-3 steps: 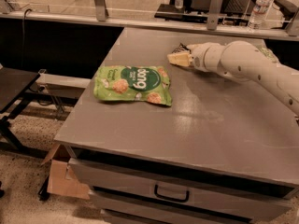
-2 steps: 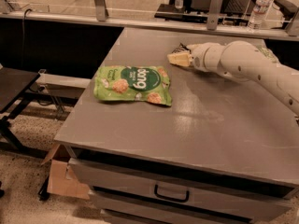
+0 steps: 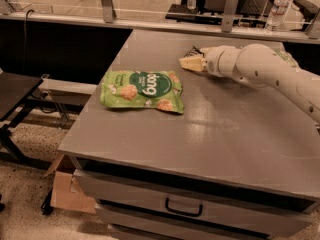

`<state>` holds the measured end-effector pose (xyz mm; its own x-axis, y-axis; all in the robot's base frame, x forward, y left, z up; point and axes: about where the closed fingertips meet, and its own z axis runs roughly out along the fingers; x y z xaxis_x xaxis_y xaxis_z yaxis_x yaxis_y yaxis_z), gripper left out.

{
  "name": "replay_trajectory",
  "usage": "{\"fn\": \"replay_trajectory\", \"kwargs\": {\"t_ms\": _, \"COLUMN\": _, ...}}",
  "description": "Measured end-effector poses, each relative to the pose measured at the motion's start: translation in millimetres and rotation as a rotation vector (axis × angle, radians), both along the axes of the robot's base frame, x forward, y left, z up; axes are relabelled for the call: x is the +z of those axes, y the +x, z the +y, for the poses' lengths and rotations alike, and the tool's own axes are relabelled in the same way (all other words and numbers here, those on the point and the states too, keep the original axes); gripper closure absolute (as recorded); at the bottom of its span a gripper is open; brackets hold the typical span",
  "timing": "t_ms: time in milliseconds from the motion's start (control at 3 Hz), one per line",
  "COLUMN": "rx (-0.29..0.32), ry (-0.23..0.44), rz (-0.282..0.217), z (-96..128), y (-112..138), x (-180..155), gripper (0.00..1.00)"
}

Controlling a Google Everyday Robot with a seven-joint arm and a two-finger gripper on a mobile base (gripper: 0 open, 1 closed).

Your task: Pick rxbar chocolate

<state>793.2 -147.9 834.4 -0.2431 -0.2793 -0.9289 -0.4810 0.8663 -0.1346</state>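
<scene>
The rxbar chocolate shows only as a small dark sliver on the grey table top, at the far middle, mostly hidden behind my gripper. My gripper, with its pale tip, sits low over the table right in front of the bar, on the end of the white arm that reaches in from the right. I cannot tell whether it touches or holds the bar.
A large green snack bag with white lettering lies flat at the table's left middle. A smaller green bag peeks out behind the arm at the far right. Water bottles stand on the counter behind. Drawers are below the front edge.
</scene>
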Motion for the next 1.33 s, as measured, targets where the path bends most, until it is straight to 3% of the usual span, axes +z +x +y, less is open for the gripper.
{"fn": "replay_trajectory", "kwargs": {"t_ms": 1333, "rx": 0.000, "ry": 0.000, "rz": 0.000, "z": 0.1, "y": 0.0, "x": 0.4, "gripper": 1.00}}
